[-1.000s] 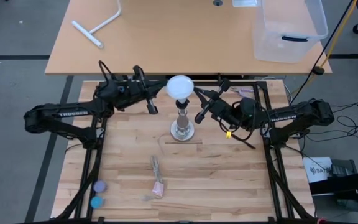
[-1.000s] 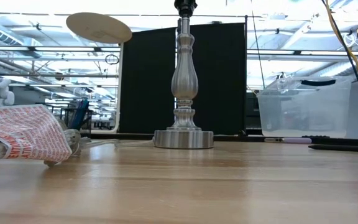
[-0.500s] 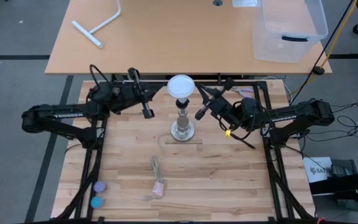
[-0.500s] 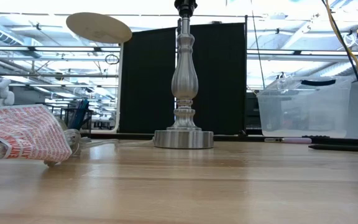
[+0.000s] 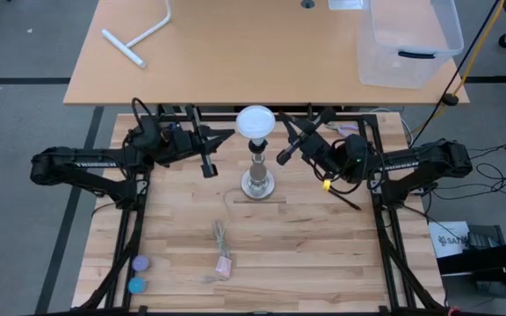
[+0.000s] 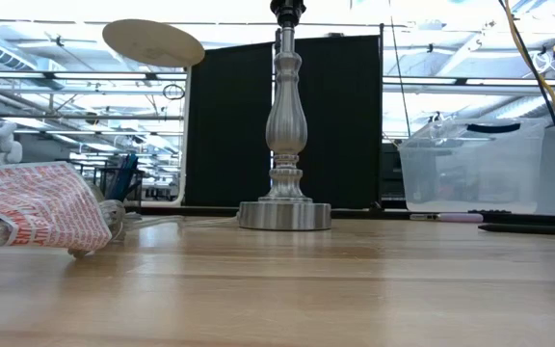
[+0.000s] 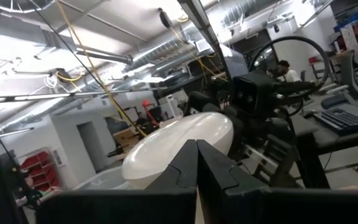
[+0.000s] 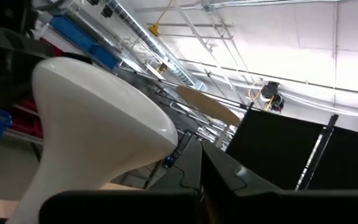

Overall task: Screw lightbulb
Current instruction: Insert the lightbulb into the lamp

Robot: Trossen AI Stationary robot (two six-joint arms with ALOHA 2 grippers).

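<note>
Both my grippers are pinched shut on nothing: left gripper left of centre, right gripper right of centre. One lightbulb sits atop one metal lamp post at mid-frame, just above its black socket; the low view crops it away.
</note>
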